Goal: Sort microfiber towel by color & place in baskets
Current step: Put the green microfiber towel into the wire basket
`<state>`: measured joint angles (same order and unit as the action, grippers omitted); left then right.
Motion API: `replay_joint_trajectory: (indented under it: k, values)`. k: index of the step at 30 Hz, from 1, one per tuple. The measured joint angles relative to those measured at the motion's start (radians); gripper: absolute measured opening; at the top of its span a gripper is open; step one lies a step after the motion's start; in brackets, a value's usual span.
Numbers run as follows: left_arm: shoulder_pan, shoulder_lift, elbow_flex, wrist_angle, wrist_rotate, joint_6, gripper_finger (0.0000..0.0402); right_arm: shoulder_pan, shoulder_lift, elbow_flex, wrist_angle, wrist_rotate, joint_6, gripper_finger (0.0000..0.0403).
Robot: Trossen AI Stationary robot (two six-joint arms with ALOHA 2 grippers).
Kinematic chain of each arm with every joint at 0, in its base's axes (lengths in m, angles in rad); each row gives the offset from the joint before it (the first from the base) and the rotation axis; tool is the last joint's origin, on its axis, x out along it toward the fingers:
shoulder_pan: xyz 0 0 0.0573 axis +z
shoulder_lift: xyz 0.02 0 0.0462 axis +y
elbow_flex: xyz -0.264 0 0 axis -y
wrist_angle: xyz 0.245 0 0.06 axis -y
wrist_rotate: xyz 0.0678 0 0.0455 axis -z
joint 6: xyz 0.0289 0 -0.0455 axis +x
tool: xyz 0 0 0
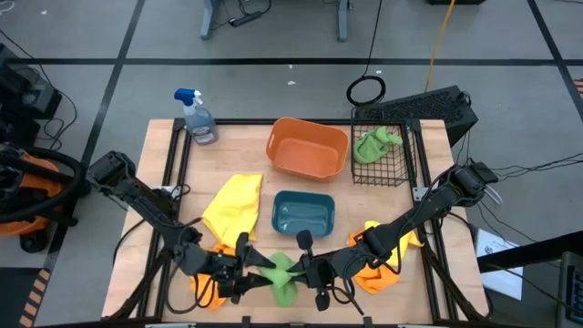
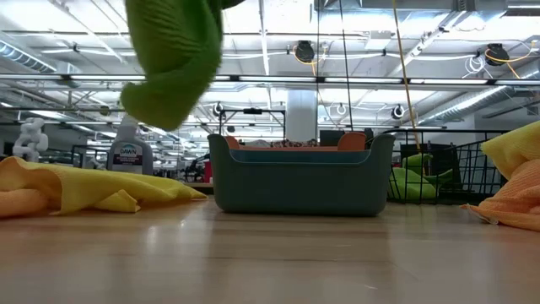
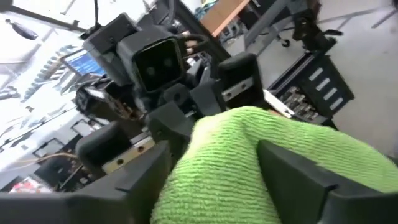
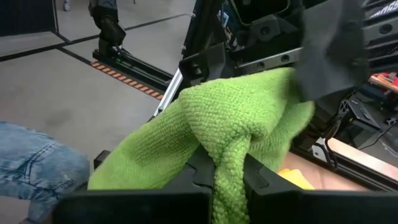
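A bright green towel (image 1: 278, 273) is held up between both grippers near the table's near edge. In the low view the green towel (image 2: 173, 59) hangs clear of the wood. My left gripper (image 1: 244, 266) is closing on its left side and my right gripper (image 1: 305, 266) is shut on its right side. A second green towel (image 1: 376, 143) lies in the black wire basket (image 1: 387, 173). A yellow towel (image 1: 232, 205) lies flat left of the teal tray (image 1: 303, 214). An orange towel (image 1: 205, 284) lies under the left arm. An orange and yellow heap (image 1: 383, 264) lies under the right arm. The orange tub (image 1: 307, 148) stands behind the tray. My left gripper has a bunched fold (image 3: 249, 155) of the green towel between its two open fingers (image 3: 298, 171), coming level from the table's left. The cloth bulges out between the fingers and is lifted clear of the table. My right gripper pinches a gathered, rope-like fold (image 4: 229, 168) of the same towel between its fingers (image 4: 261, 180), coming level from the table's right. The rest of the cloth billows beyond the fingers toward the left gripper, clear of the table.
A clear spray bottle (image 1: 196, 117) with a blue nozzle stands at the far left corner. The two grippers face each other closely, a few centimetres apart. Bare wood shows in front of the teal tray (image 2: 299, 177) and between the tray and the tub.
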<state>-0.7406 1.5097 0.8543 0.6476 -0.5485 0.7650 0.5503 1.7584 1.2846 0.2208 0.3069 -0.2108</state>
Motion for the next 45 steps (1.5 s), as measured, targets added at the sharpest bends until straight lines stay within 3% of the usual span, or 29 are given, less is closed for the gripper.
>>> replay_joint_trajectory:
  k: [6,11,18,26,31,37,45]
  values:
    - [0.000,0.000,0.000,-0.029,0.000,0.001,0.0109,0.000,0.000,0.000,-0.001,0.012,0.053,0.0012]
    - [0.000,-0.005,0.000,-0.022,-0.010,0.002,0.0014,0.000,0.000,0.000,-0.033,0.102,0.168,0.0060]
    - [0.000,-0.005,-0.001,0.001,-0.117,0.001,0.0016,0.003,0.000,0.000,-0.132,0.207,0.263,0.0182]
    - [0.000,-0.005,-0.001,0.004,-0.307,0.000,0.0011,0.054,-0.052,0.000,-0.268,0.469,0.354,0.0276]
    - [0.000,-0.005,-0.001,0.036,-0.376,0.000,0.0011,0.095,-0.074,0.000,-0.361,0.511,0.474,0.0296]
    - [0.000,-0.005,-0.001,0.065,-0.381,0.000,0.0010,0.119,-0.076,0.000,-0.461,0.563,0.586,0.0297]
    - [0.012,-0.005,-0.001,0.121,-0.381,-0.029,0.0010,0.115,-0.076,0.000,-0.389,0.584,0.584,0.0298]
